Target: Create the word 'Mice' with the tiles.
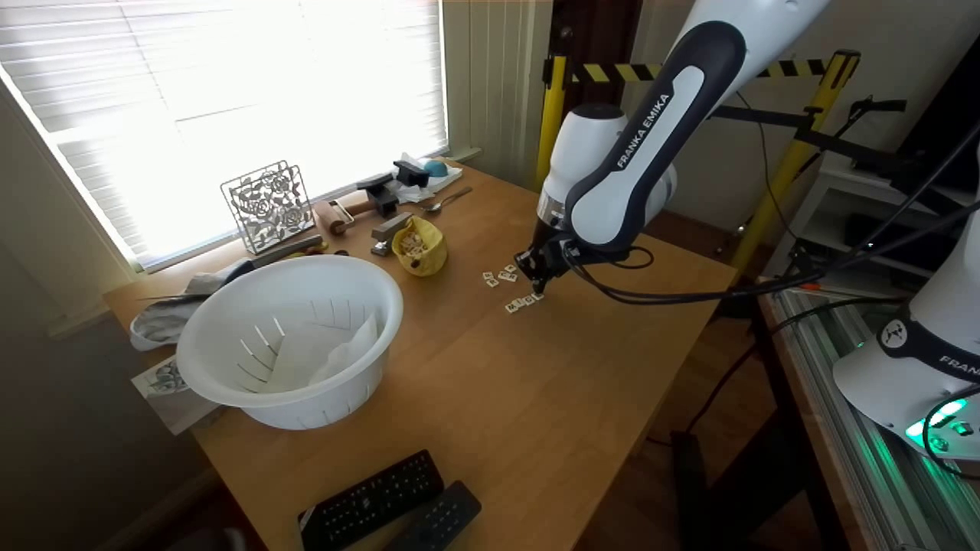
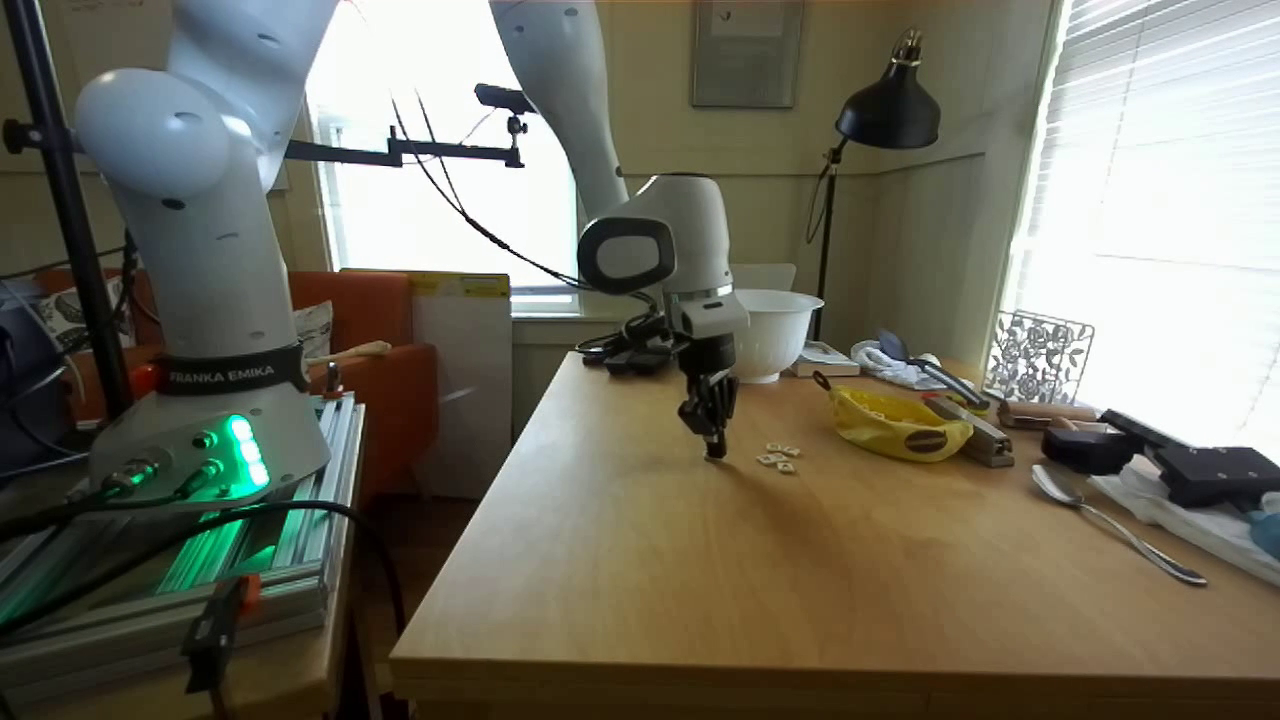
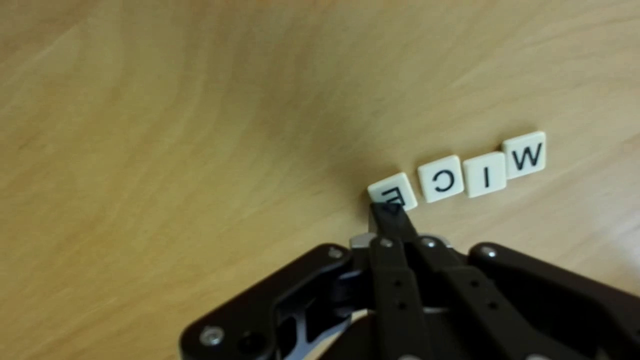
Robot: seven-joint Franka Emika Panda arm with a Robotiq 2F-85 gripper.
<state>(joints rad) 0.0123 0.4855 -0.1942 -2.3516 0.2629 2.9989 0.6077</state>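
In the wrist view, several small cream tiles lie in a slightly bent row, letters upside down: the M tile [image 3: 525, 155], the I tile [image 3: 485, 174], the C tile [image 3: 441, 178] and the E tile [image 3: 392, 189]. M, offset, touches I. I and C are close together. E is tilted, with a small gap to C. My gripper [image 3: 393, 207] is shut, its fingertips over E's near edge, hiding part of it. In the exterior views the gripper [image 1: 538, 289] [image 2: 715, 450] points down at the row's end. A loose tile group [image 1: 501, 276] [image 2: 778, 458] lies beside the row.
A yellow pouch [image 1: 421, 249] with more tiles stands beyond the loose group. A large white bowl [image 1: 321, 398] and black remotes [image 1: 375, 497] are on the table. A spoon [image 2: 1120, 530], a metal napkin holder [image 1: 269, 207] and other items line the window side.
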